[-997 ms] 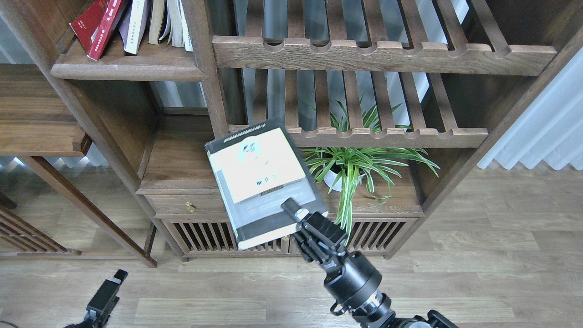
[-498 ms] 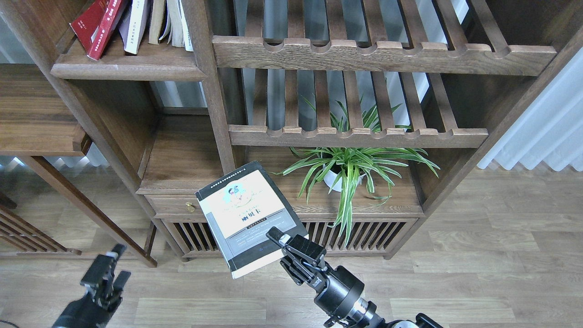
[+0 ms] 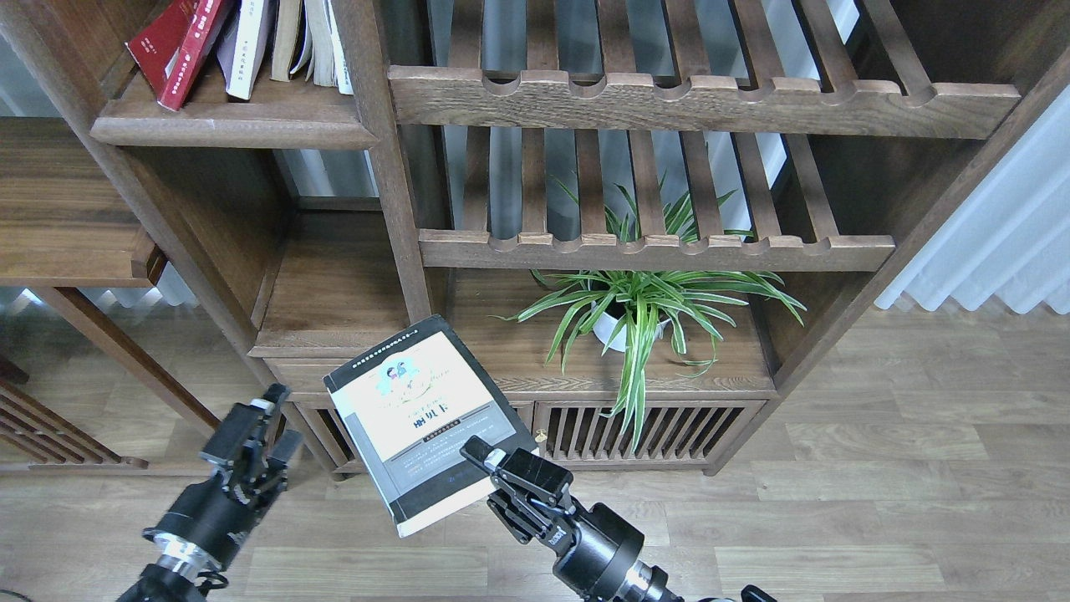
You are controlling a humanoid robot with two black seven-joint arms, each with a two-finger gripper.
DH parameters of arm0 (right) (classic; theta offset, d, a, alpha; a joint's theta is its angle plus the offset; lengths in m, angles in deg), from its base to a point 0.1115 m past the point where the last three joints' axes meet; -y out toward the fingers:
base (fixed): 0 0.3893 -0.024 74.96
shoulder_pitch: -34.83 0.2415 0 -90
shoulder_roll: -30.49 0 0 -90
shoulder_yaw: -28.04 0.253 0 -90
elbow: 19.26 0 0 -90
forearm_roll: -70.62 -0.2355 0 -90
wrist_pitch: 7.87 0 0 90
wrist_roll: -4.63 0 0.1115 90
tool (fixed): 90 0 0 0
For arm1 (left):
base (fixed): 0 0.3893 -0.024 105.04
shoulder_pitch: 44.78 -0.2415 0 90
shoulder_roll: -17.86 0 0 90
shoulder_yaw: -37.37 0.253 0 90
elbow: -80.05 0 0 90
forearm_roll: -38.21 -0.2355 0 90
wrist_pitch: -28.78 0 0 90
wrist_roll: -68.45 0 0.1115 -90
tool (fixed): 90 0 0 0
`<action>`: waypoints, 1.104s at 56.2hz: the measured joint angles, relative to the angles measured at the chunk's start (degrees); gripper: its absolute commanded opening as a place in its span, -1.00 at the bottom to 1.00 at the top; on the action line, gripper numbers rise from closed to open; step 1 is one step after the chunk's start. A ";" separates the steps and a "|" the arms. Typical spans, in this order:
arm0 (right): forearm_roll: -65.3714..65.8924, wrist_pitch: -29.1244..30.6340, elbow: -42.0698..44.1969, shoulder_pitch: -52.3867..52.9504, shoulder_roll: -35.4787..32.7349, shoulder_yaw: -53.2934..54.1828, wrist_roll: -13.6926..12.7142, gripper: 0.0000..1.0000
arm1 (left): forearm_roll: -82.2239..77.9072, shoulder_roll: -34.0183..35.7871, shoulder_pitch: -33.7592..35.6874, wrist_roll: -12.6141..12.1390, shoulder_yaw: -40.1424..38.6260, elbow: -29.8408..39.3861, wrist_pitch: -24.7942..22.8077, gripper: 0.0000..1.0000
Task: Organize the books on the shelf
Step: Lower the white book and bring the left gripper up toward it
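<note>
Our right gripper [image 3: 493, 464] is clamped on the lower right corner of the black-grey book [image 3: 426, 418], one finger lying across the front cover. The book is held in the air, cover toward us, tilted so its top leans toward eleven o'clock. It hangs in front of the low cabinet [image 3: 669, 414], well below the shelf [image 3: 226, 125] at the upper left.

Our left gripper [image 3: 263, 418] comes up from seven o'clock. Its fingers stand slightly apart with nothing between them. It is just to the nine o'clock side of the book, close to its left edge and not touching it.

On the shelf, a red book [image 3: 180, 46] leans toward one o'clock. Beside it, on its three o'clock side, stands a pale book [image 3: 247, 42], and then a few more books [image 3: 313, 38] with their pages fanned. All of them are cut off by the top of the view.

At three o'clock from the held book, a potted plant [image 3: 639, 313] with striped green leaves stands on the cabinet top, under the lower slatted rack [image 3: 652, 247]. A second slatted rack [image 3: 702, 100] runs above it.
</note>
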 measured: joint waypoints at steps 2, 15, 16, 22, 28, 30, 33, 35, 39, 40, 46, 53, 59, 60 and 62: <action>0.02 0.00 0.00 0.02 0.00 0.00 -0.03 -0.51 | 0.00 -0.25 1.16 -0.01 -0.32 -0.05 0.00 1.00; 0.06 0.00 0.01 0.18 0.02 0.69 -0.07 -0.51 | -0.41 -0.56 6.85 -0.46 -10.89 -5.99 0.00 1.00; 0.07 0.00 0.01 0.18 0.02 0.74 -0.07 -0.51 | -0.44 -0.48 6.91 -0.51 -11.33 -6.40 0.00 1.00; 0.07 0.00 0.01 -0.12 0.02 0.95 -0.07 -0.51 | -1.49 -0.11 6.79 -0.81 -12.24 -8.40 0.00 1.00; 0.12 0.00 0.01 -0.54 0.02 1.11 -0.07 -0.51 | -4.76 -0.20 6.51 -1.07 -12.16 -9.19 0.00 1.00; 0.15 0.00 0.01 -0.75 0.02 1.17 -0.07 -0.51 | -6.15 -0.27 6.42 -1.22 -11.97 -9.51 0.00 1.00; 0.22 0.00 0.00 -1.33 0.01 1.64 -0.08 -0.51 | -10.96 -0.12 6.09 -1.51 -11.11 -11.39 0.00 1.00; 0.23 0.00 -0.01 -1.50 0.01 1.83 -0.08 -0.51 | -11.71 -0.07 6.02 -1.52 -11.02 -11.76 0.00 1.00; 0.25 0.00 -0.15 -2.08 0.01 2.20 -0.15 -0.51 | -13.29 0.13 6.00 -1.57 -11.01 -12.93 0.00 1.00; 0.25 0.00 -0.15 -2.18 0.01 2.28 -0.15 -0.51 | -13.51 0.19 6.00 -1.58 -11.01 -13.15 0.00 1.00; 0.28 0.00 -0.16 -2.68 0.01 2.84 -0.15 -0.51 | -14.14 1.47 6.00 -1.61 -10.84 -13.65 0.00 1.00; 0.33 0.00 -0.24 -3.13 0.01 3.06 -0.15 -0.51 | -14.20 3.42 6.18 -1.62 -9.25 -13.39 0.00 1.00; 0.38 0.00 -0.27 -3.28 0.01 3.15 -0.15 -0.51 | -13.23 3.48 7.52 -1.57 -9.72 -13.28 0.00 1.00; 0.39 0.00 -0.27 -3.30 0.01 3.18 -0.15 -0.51 | -12.98 3.46 7.77 -1.54 -9.86 -13.32 0.00 1.00; 0.41 0.00 -0.27 -3.32 0.01 3.21 -0.15 -0.51 | -12.31 3.36 8.21 -1.48 -10.11 -13.46 0.00 1.00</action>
